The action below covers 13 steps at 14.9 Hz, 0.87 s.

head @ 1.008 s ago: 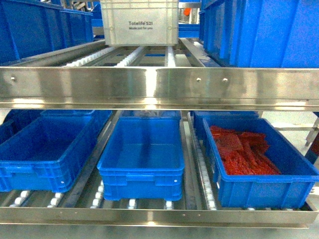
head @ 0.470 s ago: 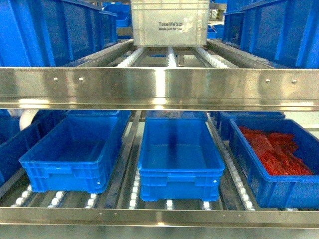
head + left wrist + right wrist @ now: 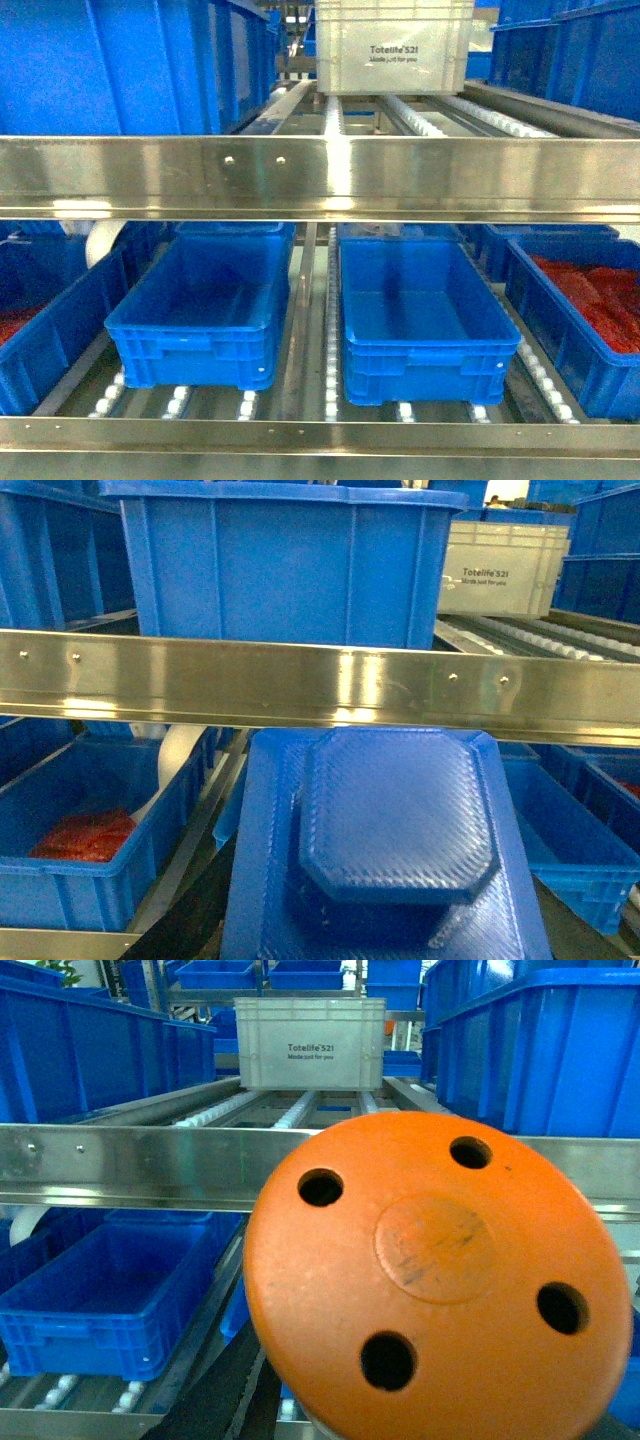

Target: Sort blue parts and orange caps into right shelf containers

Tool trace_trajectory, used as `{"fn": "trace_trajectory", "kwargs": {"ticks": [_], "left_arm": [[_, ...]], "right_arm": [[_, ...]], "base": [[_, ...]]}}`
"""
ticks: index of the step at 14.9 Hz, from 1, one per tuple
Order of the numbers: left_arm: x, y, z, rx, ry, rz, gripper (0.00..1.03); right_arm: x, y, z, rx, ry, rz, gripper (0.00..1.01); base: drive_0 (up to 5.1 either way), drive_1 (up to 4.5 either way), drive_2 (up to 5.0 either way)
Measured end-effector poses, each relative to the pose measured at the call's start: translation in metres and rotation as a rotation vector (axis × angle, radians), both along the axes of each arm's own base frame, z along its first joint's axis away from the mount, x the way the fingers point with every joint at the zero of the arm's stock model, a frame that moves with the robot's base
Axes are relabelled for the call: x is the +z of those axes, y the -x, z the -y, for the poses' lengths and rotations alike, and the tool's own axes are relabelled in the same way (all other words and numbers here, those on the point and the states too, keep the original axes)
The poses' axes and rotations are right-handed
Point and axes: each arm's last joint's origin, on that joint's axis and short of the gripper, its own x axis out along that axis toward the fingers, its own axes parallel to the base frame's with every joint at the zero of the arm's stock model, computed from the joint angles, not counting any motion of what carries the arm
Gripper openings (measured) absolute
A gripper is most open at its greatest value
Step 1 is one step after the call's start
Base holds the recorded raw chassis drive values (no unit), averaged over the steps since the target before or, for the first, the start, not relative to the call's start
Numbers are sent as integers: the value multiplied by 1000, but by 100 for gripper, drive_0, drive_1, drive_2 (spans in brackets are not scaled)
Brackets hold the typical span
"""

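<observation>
Orange cap (image 3: 438,1280) and blue part (image 3: 395,830) up close before the wrist cameras, facing shelf crates (image 3: 424,315).

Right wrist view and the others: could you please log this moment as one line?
stage: carrying | left: blue part | right: orange cap | shelf: two empty blue crates centre

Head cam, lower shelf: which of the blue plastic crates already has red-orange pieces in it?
The blue plastic crate at the far right, cut off by the frame edge, holds red-orange pieces. The two middle blue crates look empty.
</observation>
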Motion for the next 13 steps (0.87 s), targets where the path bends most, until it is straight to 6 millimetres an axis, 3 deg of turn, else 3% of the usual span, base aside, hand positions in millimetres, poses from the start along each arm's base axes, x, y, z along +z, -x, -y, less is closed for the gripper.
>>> {"fn": "trace_trajectory", "kwargs": {"ticks": [11, 13], "left_arm": [[0, 0, 0, 0, 0, -1, 41], [0, 0, 0, 0, 0, -1, 41]], "right_arm": [[0, 0, 0, 3, 0, 0, 43], [0, 0, 0, 3, 0, 0, 43]], "base": [[-488, 257, 257], [0, 0, 0]]}}
